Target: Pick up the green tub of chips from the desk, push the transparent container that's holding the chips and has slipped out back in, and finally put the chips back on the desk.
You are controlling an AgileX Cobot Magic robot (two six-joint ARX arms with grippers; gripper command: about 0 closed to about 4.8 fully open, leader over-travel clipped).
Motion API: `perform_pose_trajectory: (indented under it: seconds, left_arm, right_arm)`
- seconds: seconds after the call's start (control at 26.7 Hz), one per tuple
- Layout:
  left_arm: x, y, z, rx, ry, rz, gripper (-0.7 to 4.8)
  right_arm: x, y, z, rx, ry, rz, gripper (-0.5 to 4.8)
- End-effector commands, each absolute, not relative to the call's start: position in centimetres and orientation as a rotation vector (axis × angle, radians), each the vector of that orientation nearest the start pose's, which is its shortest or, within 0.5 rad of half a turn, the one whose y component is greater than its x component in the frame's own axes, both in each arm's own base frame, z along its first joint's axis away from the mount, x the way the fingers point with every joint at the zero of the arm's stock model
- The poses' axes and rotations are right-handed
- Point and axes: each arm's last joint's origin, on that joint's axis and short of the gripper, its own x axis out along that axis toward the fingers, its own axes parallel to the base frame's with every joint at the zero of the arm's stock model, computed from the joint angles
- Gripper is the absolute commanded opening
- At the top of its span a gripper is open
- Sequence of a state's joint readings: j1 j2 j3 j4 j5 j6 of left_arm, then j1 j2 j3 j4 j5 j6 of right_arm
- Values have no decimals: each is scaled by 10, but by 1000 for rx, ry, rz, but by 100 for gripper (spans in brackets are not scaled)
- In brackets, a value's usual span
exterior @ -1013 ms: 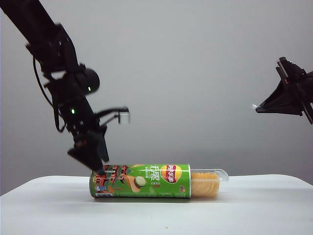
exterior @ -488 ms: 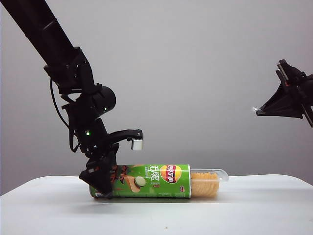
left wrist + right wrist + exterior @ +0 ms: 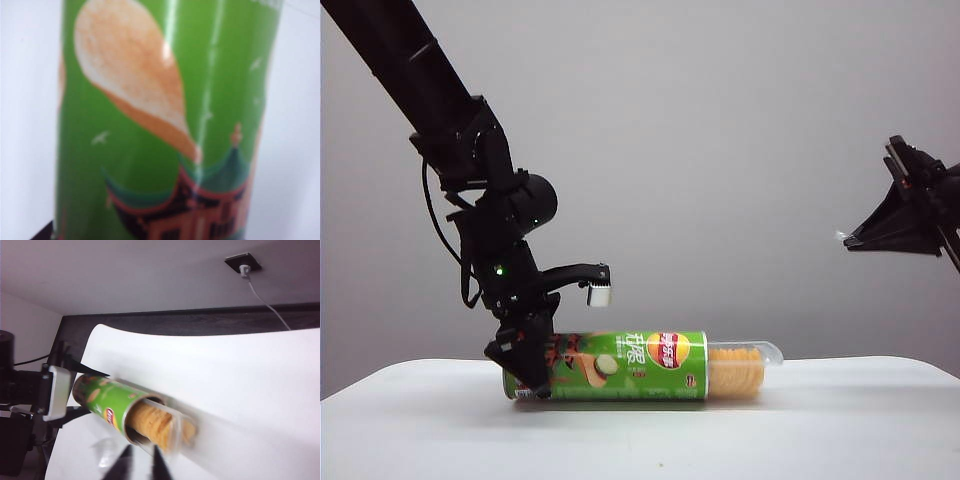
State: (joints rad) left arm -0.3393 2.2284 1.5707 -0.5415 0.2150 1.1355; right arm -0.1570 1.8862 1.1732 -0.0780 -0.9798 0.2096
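Left gripper (image 3: pixel 532 368) we have clamped around the closed end of the long green chip can (image 3: pixel 620 365) on the white desk (image 3: pixel 840 420); right gripper (image 3: pixel 855 238), jaws unclear, waits beyond its protruding clear tray (image 3: pixel 745 367).

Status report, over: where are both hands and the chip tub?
Left hand closed around green tub closed end. Right hand high, clear. Transparent container sticking out, nothing blocking.
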Motion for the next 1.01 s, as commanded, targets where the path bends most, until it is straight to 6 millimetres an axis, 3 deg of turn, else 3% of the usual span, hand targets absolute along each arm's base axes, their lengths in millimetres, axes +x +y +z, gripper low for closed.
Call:
perform_pose_trajectory:
  seconds: [0.04, 0.08, 0.15, 0.23, 0.34, 0.49, 0.94, 1.01]
  left_arm:
    - [417, -159, 146, 1036, 747, -1106, 274]
    - [416, -159, 151, 1032, 740, -1099, 274]
    - [410, -163, 173, 1010, 702, -1082, 274]
    - [407, -165, 182, 1005, 678, -1090, 274]
    - [405, -165, 191, 993, 648, -1100, 274]
    - [402, -165, 205, 961, 614, -1101, 274]
    - [399, -169, 207, 907, 570, -1169, 274]
    - [399, -169, 207, 909, 573, -1168, 274]
  right_arm:
    - [384, -38, 179, 639, 778, 714, 58]
    - [384, -38, 178, 646, 787, 716, 59]
    - [381, -36, 178, 691, 801, 794, 125]
    - [381, -34, 180, 711, 780, 883, 147]
    - [380, -31, 184, 742, 750, 1015, 149]
    - [379, -31, 183, 755, 761, 1021, 165]
    - [382, -12, 184, 706, 764, 1037, 169]
    - [383, -12, 184, 701, 763, 1027, 130]
